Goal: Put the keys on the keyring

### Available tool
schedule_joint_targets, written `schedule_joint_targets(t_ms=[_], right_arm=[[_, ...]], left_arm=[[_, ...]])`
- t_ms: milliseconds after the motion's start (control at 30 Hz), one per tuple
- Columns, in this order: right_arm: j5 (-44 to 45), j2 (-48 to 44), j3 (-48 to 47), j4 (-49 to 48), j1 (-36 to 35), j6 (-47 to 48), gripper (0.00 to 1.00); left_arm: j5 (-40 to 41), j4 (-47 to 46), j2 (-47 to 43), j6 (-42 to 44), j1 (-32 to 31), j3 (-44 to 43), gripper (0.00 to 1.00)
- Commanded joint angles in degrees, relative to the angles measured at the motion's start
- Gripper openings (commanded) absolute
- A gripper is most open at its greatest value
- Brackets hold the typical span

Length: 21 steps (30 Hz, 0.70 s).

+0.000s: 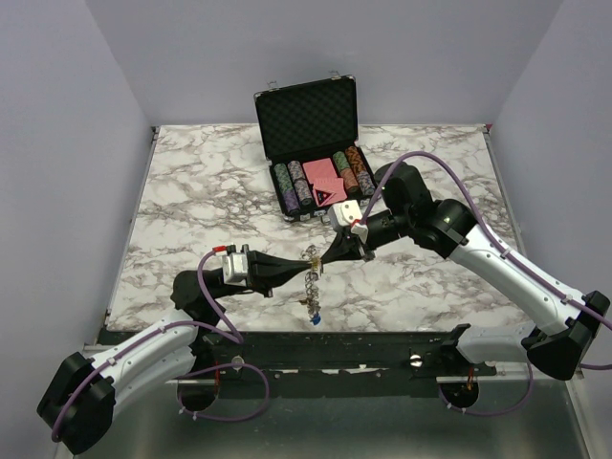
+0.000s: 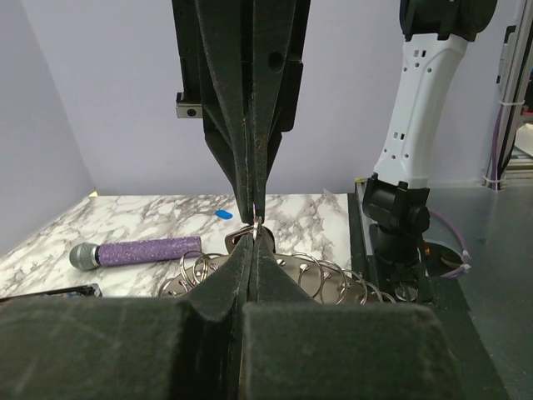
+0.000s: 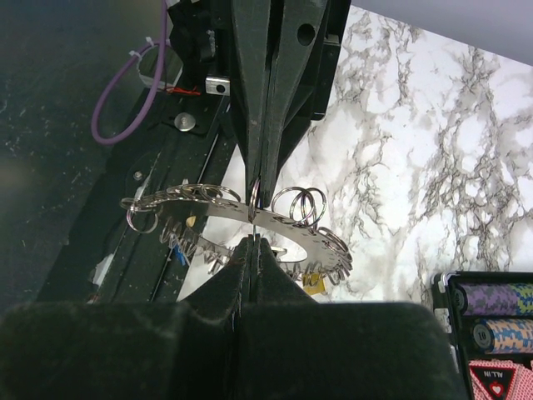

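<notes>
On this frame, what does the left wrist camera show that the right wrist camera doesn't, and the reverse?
Left wrist only: a purple microphone lying flat. Right wrist only: the chips in the poker chip case, and a yellow key head by the ring's edge. Both: the marble table and the keyring, pinched between the shut left hand and right hand, tip to tip.

The keyring (image 1: pixel 311 283) hangs between left tool (image 1: pixel 298 265) and right tool (image 1: pixel 326 257).

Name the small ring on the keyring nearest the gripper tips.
The single upright ring, edge-on at the keyring's middle; the paired rings beside it sit further off.
</notes>
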<state>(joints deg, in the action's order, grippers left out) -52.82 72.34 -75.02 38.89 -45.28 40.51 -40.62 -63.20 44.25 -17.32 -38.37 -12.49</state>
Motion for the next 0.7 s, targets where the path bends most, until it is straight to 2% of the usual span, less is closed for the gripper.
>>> schedule_joint_targets(t_ms=[0,667], right_arm=[[0.61,0.35,-0.30,-1.36,-0.52,-1.05,0.00],[0.52,0.26,-0.39,-0.57,-0.69,-0.70,0.01]], left_arm=[[1.42,-1.93,-0.39,0.62,-0.21,-1.22,0.00],[2.30,-0.17,-1.27,2.03,-0.13,-1.13,0.00]])
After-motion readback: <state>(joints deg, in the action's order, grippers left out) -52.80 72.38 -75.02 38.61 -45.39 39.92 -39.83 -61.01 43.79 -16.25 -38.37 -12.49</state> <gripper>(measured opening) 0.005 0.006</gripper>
